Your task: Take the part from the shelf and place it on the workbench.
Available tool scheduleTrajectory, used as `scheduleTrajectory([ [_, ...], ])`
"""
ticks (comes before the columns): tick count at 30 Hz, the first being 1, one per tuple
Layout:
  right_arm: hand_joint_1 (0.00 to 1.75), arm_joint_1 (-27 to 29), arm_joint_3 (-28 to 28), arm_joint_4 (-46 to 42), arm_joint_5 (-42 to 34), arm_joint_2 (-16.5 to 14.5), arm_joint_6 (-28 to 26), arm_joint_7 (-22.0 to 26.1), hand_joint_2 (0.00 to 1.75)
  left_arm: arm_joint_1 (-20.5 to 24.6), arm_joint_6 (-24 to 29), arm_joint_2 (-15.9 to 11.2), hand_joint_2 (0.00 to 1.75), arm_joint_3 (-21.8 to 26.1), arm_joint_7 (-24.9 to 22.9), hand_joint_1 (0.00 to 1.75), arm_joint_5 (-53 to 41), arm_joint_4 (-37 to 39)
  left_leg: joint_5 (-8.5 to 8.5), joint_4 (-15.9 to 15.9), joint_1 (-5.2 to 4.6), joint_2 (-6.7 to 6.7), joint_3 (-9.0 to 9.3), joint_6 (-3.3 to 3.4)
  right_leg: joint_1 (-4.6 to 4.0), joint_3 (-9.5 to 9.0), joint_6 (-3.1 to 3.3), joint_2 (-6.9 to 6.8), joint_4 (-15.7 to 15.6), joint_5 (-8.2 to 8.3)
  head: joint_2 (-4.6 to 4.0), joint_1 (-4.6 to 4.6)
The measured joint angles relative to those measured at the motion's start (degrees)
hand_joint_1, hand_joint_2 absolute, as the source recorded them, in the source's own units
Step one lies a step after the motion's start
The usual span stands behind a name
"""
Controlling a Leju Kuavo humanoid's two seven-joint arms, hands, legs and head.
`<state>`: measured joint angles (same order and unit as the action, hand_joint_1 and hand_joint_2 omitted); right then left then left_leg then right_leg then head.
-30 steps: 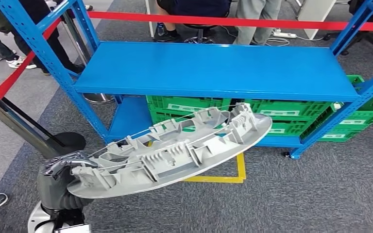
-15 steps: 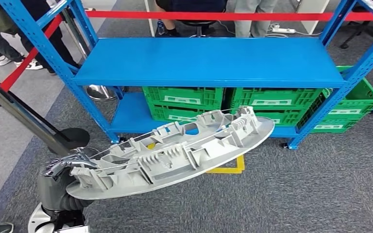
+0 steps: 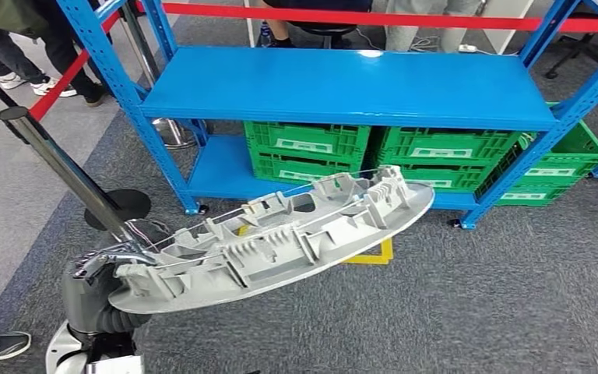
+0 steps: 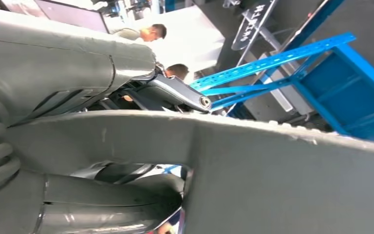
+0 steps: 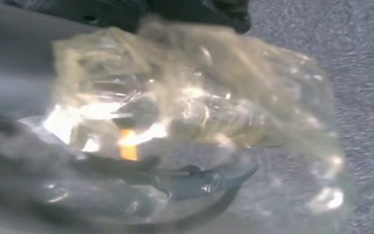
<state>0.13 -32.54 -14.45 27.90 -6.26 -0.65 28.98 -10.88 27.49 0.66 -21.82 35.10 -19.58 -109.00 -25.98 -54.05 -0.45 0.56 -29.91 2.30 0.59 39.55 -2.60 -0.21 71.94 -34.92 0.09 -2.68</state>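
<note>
Since a moment ago the whole view has swung a little left and back from the shelf [image 3: 350, 84], the part [image 3: 280, 241] keeping its place. From the head, the left hand [image 3: 105, 269] grips the grey part's near-left end; it slants over the carpet [image 3: 475, 312], before the green crates [image 3: 374, 156]. At the left wrist, the hand [image 4: 165, 92] clamps the part's edge [image 4: 272, 175]. At the right wrist, a blurred clear bag [image 5: 199, 122] hides that hand's state; I cannot tell it.
</note>
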Motion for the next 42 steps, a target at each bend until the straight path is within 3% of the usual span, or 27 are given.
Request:
scheduleTrajectory([
  [1,0.0,0.1,-0.12,-0.08,0.01,0.03,-0.03,0.0,0.0,-0.02,-0.07,0.0,1.75,0.05,0.0,1.75,0.16,0.12,0.5,-0.2,0.04,0.02,-0.86,-0.11,0.05,-0.61,-0.16,0.0,0.92,0.52,0.0,0.01],
  [2,0.0,0.22,-0.29,-0.2,0.03,0.07,-0.1,0.0,0.0,-0.03,-0.14,0.01,1.75,0.09,0.01,1.75,0.35,0.23,0.94,-0.47,0.13,0.02,-1.73,-0.29,0.1,-2.3,-0.29,0.0,-0.38,1.99,0.0,0.01],
  [4,0.0,0.38,-0.72,-0.6,0.11,0.13,-0.32,0.0,0.0,-0.03,-0.29,0.04,1.75,0.19,0.03,1.75,0.82,0.39,1.55,-1.3,0.24,-0.02,-3.3,-0.79,0.29,-7.92,-0.62,0.06,-7.83,4.53,0.0,0.05],
  [5,0.0,0.4,-0.93,-0.8,0.17,0.13,-0.43,0.0,0.0,0.01,-0.4,0.06,1.75,0.25,0.04,1.75,1.0,0.45,1.8,-1.81,0.2,-0.02,-3.96,-1.07,0.31,-10.6,-0.61,0.23,-11.84,4.72,0.01,0.02],
  [7,0.0,0.49,-1.31,-1.09,0.33,0.12,-0.56,0.0,0.0,0.16,-0.73,0.13,1.75,0.34,0.08,1.75,1.3,0.6,2.5,-2.5,0.04,-0.01,-4.84,-1.61,0.21,-12.94,-0.35,0.54,-15.8,3.92,0.01,0.0],
  [9,0.0,0.89,-1.74,-1.42,0.47,0.09,-0.63,0.0,0.0,0.33,-1.16,0.2,1.75,0.38,0.12,1.75,1.64,0.8,2.95,-2.77,0.08,-0.09,-5.3,-2.11,0.22,-12.49,0.42,0.46,-15.87,4.22,0.0,0.02],
  [10,0.0,1.08,-2.0,-1.69,0.52,0.07,-0.66,-0.01,0.0,0.44,-1.37,0.24,1.75,0.38,0.14,1.75,1.8,0.91,2.24,-3.28,0.13,-0.15,-5.65,-2.41,0.28,-12.12,0.94,0.34,-15.82,4.55,0.0,-0.03],
  [12,0.0,1.28,-2.6,-2.5,0.71,0.02,-0.61,-0.08,0.0,0.74,-1.67,0.3,1.75,0.36,0.15,1.75,2.01,1.14,-1.92,-7.42,0.31,-0.26,-7.11,-3.05,0.39,-11.05,2.12,0.06,-15.75,5.39,0.0,-0.17],
  [14,0.0,1.42,-3.17,-3.39,1.02,0.01,-0.46,-0.2,0.0,0.97,-1.84,0.35,1.75,0.3,0.15,1.75,2.15,1.43,-7.04,-15.13,0.47,-0.28,-9.06,-3.42,0.2,-9.67,2.73,-0.04,-15.51,6.25,0.0,-0.27],
  [15,0.0,1.53,-3.39,-3.72,1.18,0.01,-0.39,-0.27,0.0,1.04,-1.88,0.38,1.75,0.26,0.16,1.75,2.19,1.59,-8.27,-18.27,0.49,-0.28,-9.5,-3.42,0.06,-8.96,2.85,-0.1,-15.36,6.68,0.0,-0.28],
  [16,0.0,1.65,-3.58,-4.0,1.29,0.01,-0.35,-0.32,0.0,1.1,-1.89,0.39,1.75,0.24,0.16,1.75,2.21,1.72,-8.25,-19.81,0.48,-0.28,-9.22,-3.27,-0.1,-8.23,2.91,-0.14,-15.15,7.09,0.0,-0.28],
  [17,0.0,1.76,-3.77,-4.26,1.36,0.0,-0.34,-0.37,0.0,1.17,-1.9,0.41,1.75,0.22,0.16,1.75,2.22,1.84,-7.15,-19.27,0.42,-0.29,-7.99,-2.96,-0.29,-7.51,2.97,-0.16,-14.93,7.48,0.0,-0.29],
  [19,0.0,1.9,-4.06,-4.72,1.39,-0.1,-0.33,-0.39,0.0,1.36,-1.93,0.44,1.75,0.17,0.17,1.75,2.3,1.98,-4.28,-12.89,0.07,-0.32,-3.1,-1.7,-0.68,-6.38,3.03,-0.09,-14.62,8.22,0.0,-0.27],
  [21,0.0,1.98,-4.22,-5.08,1.4,-0.28,-0.33,-0.39,0.0,1.63,-1.98,0.48,1.75,0.13,0.19,1.75,2.39,2.01,-3.76,-5.07,-0.39,-0.32,1.86,-0.33,-0.92,-5.67,2.74,-0.04,-14.5,9.03,0.0,-0.21],
  [23,0.0,2.03,-4.36,-5.32,1.43,-0.39,-0.31,-0.42,0.0,1.85,-2.01,0.51,1.75,0.11,0.2,1.75,2.49,2.02,-4.09,-1.75,-0.79,-0.34,3.38,0.19,-0.72,-5.11,2.02,-0.12,-14.59,10.02,0.0,-0.22],
  [25,0.0,2.16,-4.61,-5.5,1.57,-0.41,-0.24,-0.63,0.0,1.96,-2.05,0.53,1.75,0.08,0.2,1.75,2.71,2.04,-2.96,-0.88,-0.78,-0.21,2.84,0.33,-0.49,-4.53,1.32,-0.1,-14.55,10.18,0.0,-0.24],
  [26,0.0,2.29,-4.8,-5.68,1.74,-0.46,-0.15,-0.88,0.0,2.03,-2.1,0.56,1.75,0.05,0.2,1.75,2.88,2.08,-2.24,-0.52,-0.66,-0.09,2.42,0.5,-0.48,-3.98,1.04,-0.02,-13.8,9.02,0.0,-0.2],
  [29,0.0,2.87,-5.76,-6.83,2.92,-0.83,0.61,-2.14,0.0,2.26,-2.28,0.81,1.75,-0.07,0.22,1.75,3.34,2.33,-0.36,-0.34,-0.43,0.13,0.36,0.79,-0.2,-1.22,0.26,0.14,-5.12,1.39,0.0,-0.03],
  [30,0.0,3.09,-6.18,-7.39,3.48,-0.99,0.97,-2.59,0.0,2.29,-2.3,0.88,1.75,-0.12,0.22,1.75,3.39,2.44,0.2,-0.51,-0.42,0.16,-0.49,0.72,-0.06,-0.6,0.0,0.14,-1.58,-0.22,0.0,-0.02],
  [31,0.0,3.32,-6.65,-8.03,4.05,-1.17,1.32,-3.02,0.0,2.3,-2.3,0.93,1.75,-0.17,0.22,1.75,3.42,2.56,0.75,-0.71,-0.38,0.2,-1.37,0.6,0.06,-0.56,-0.27,0.13,0.71,-0.42,0.0,-0.03],
  [32,0.0,3.58,-7.12,-8.73,4.67,-1.35,1.64,-3.43,0.0,2.31,-2.31,0.95,1.75,-0.25,0.22,1.75,3.43,2.68,1.27,-0.99,-0.3,0.23,-2.3,0.41,0.2,-1.41,-0.52,0.12,1.14,0.72,0.0,-0.02],
  [34,0.0,4.05,-8.13,-10.29,5.89,-1.84,2.33,-4.34,0.0,2.31,-2.32,0.99,1.75,-0.39,0.22,1.75,3.51,2.86,2.21,-1.84,-0.06,0.24,-4.24,-0.15,0.6,-5.93,-1.0,0.12,-3.76,3.96,0.0,-0.01],
  [35,0.0,4.21,-8.62,-11.07,6.4,-2.2,2.61,-4.75,0.0,2.31,-2.33,1.0,1.75,-0.43,0.22,1.75,3.55,2.9,2.59,-2.42,-0.02,0.21,-5.17,-0.5,0.68,-9.09,-1.19,0.17,-7.99,4.33,0.0,0.04],
  [36,0.0,4.32,-9.09,-11.79,6.77,-2.56,2.84,-5.08,0.0,2.31,-2.37,1.01,1.75,-0.46,0.22,1.75,3.58,2.91,2.94,-2.95,-0.04,0.19,-5.85,-0.85,0.69,-11.59,-1.01,0.29,-11.58,3.93,0.01,0.02],
  [38,0.0,4.57,-9.83,-12.9,7.21,-3.23,3.05,-5.39,0.0,2.33,-2.44,1.02,1.75,-0.49,0.22,1.75,3.6,2.93,3.71,-3.56,-0.15,0.18,-6.53,-1.44,0.45,-13.38,-0.22,0.48,-15.08,2.6,0.01,-0.01],
  [40,0.0,4.96,-10.38,-13.6,7.41,-3.74,3.13,-5.49,0.0,2.34,-2.46,1.02,1.75,-0.54,0.22,1.75,3.64,2.96,4.04,-3.77,-0.03,0.12,-6.77,-2.02,0.45,-12.29,1.05,0.3,-15.06,3.09,0.01,-0.01],
  [42,0.0,5.2,-10.82,-14.2,7.47,-4.06,3.17,-5.54,0.0,2.29,-2.46,0.98,1.75,-0.55,0.22,1.75,3.73,3.0,0.63,-5.98,0.18,-0.05,-7.49,-2.75,0.56,-11.19,2.25,-0.01,-15.05,4.22,0.0,-0.19],
])
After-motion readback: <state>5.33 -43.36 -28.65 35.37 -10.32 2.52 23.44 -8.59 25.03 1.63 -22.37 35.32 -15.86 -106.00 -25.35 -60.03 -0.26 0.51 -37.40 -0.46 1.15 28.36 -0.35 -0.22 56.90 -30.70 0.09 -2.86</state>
